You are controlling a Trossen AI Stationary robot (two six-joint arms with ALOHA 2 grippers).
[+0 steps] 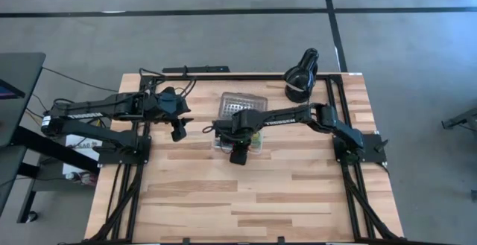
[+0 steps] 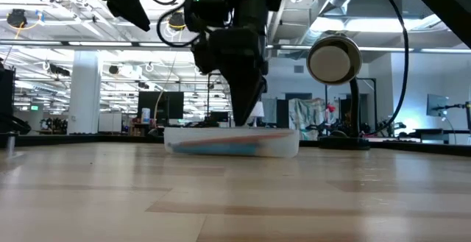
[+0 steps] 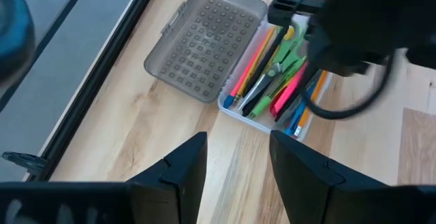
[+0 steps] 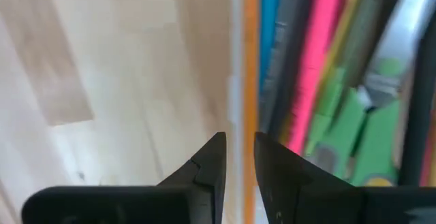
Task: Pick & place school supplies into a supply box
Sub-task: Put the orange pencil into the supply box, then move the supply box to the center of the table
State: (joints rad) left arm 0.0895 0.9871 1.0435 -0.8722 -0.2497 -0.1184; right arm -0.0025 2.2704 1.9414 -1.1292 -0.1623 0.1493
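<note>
The supply box's clear tray (image 3: pixel 228 105) lies at the table's middle. Its grey dotted lid (image 3: pixel 208 43) is swung open flat on the far side. In the tray lie the school supplies (image 3: pixel 276 81): pink, orange, blue and black pens and green-handled scissors (image 4: pixel 351 118). My right gripper (image 4: pixel 238 152) points down over the tray's near long edge, above an orange pencil (image 4: pixel 251 60). It is open by a narrow gap with nothing between the fingers. My left gripper (image 3: pixel 238 156) hangs open above the table left of the box (image 1: pixel 250 144), holding nothing.
A black round desk lamp (image 1: pixel 302 74) stands at the table's far right corner, behind the box. Bare wooden tabletop (image 1: pixel 246 200) stretches from the box to the near edge. Black frame rails (image 1: pixel 119 193) run along the table's left and right sides.
</note>
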